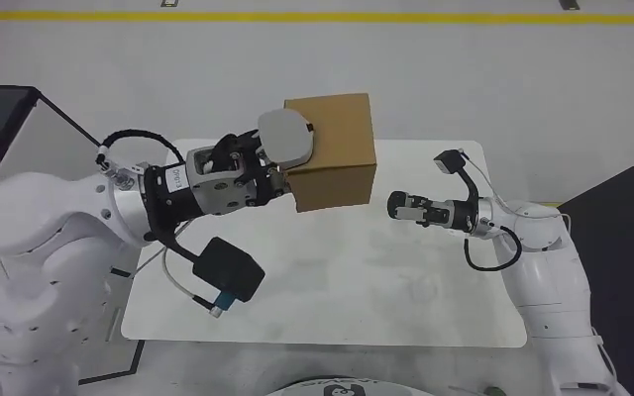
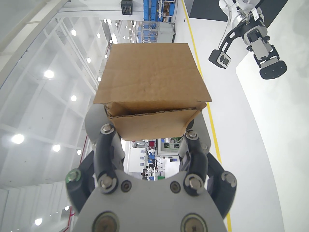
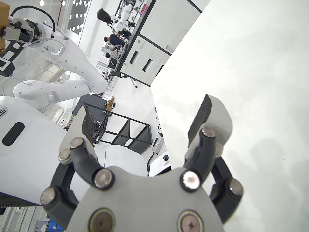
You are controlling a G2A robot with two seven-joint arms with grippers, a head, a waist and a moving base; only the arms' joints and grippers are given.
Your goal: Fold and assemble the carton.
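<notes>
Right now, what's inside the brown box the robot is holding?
Through the slit between the end flaps of the carton, only bare cardboard shows. Its walls and flaps cover the rest, so whether anything is in there cannot be seen.

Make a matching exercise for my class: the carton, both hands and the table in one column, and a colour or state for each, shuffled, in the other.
Column 1:
1. carton
2. left hand
3. right hand
4. table

Column 2:
A. open, holding nothing
B. white
C. brown
D. shut on the carton

Pairs: 1-C, 2-D, 3-A, 4-B
</notes>
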